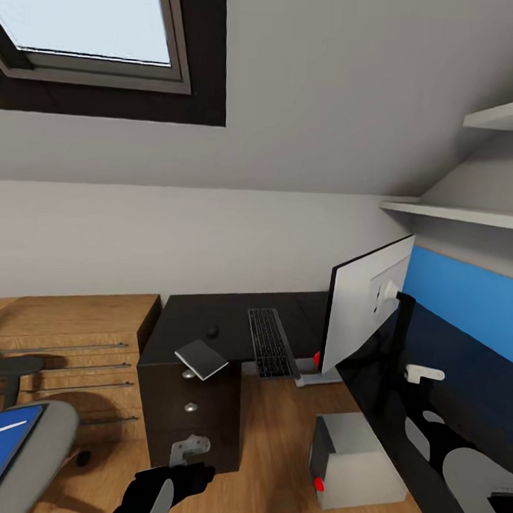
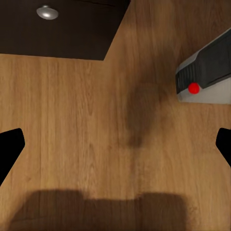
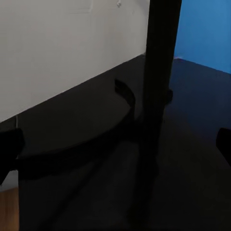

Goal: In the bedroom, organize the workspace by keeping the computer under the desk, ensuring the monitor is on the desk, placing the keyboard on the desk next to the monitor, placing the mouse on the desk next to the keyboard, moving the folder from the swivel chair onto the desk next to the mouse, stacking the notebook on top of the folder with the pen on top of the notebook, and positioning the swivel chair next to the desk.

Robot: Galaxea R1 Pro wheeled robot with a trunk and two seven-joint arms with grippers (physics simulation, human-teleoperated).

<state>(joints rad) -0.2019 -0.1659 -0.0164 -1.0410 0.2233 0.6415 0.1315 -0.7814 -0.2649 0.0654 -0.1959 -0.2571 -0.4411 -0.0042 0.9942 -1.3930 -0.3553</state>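
Notebook [image 1: 201,358] is overhanging the desk [image 1: 231,315] edge, looking thin, stiff, light; pinching that overhang suits the left hand [image 2: 115,139], hanging open.

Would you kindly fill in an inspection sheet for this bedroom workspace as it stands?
Surface: desk, black top, carrying the items below.
Job's things: keyboard flat on the desk beside the monitor; mouse near the keyboard; notebook at the desk's front edge, one corner overhanging; folder on the swivel chair; computer on the floor.
Clutter: nothing seen.
Hands: left hand open, empty, above the floor; right hand open, empty, by what looks like the monitor's stand.
Cables: nothing seen.
Surroundings: skylight, wood cabinet, wall shelves, blue wall panel.
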